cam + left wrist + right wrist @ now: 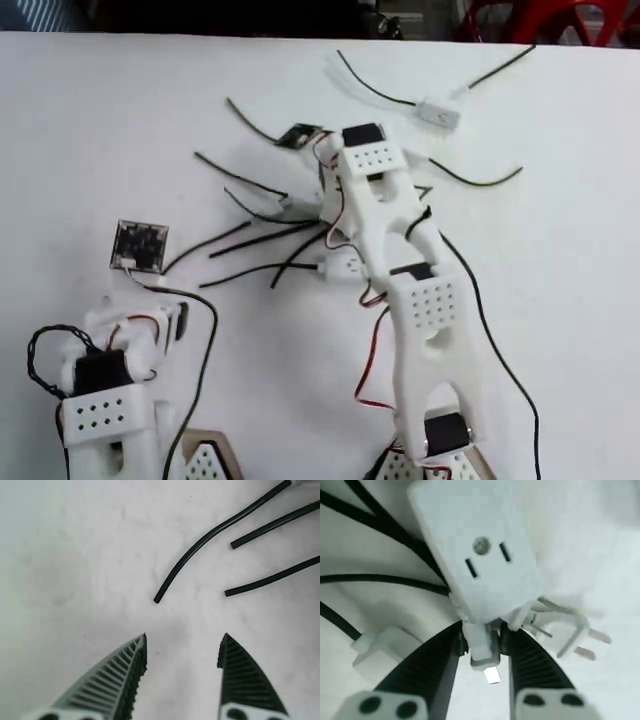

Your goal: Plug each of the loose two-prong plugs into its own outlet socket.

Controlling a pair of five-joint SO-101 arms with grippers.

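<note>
1. Along the top of the high view, the far edge of the white desk [100, 100], with a dark room behind it; near side cut off by the frame at both arm bases.
2. Left of the wire tangle, a broad bare stretch of surface; another beyond the long outstretched arm, toward the right border.
3. Spread wide over bare surface: the left pincer [184, 637], touching nothing, with three cut ends of black wires [275, 525] lying just past its tips.
4. Shut narrow on a small white plug [481, 650]: the right pincer [482, 630], with one metal blade poking out between the fingers toward the camera.
5. Hard against that plug's far end, one white outlet socket [480, 555], slotted face toward the camera, with two slots and one round hole.
6. Just beside the socket, one loose two-prong plug [560, 630], both prongs bare.
7. On the socket's other side, one more white body [385, 650] on a black cord; plug or socket, cannot tell.
8. Well apart, near the far edge, one white block [438, 112] with thin wires running off it.
</note>
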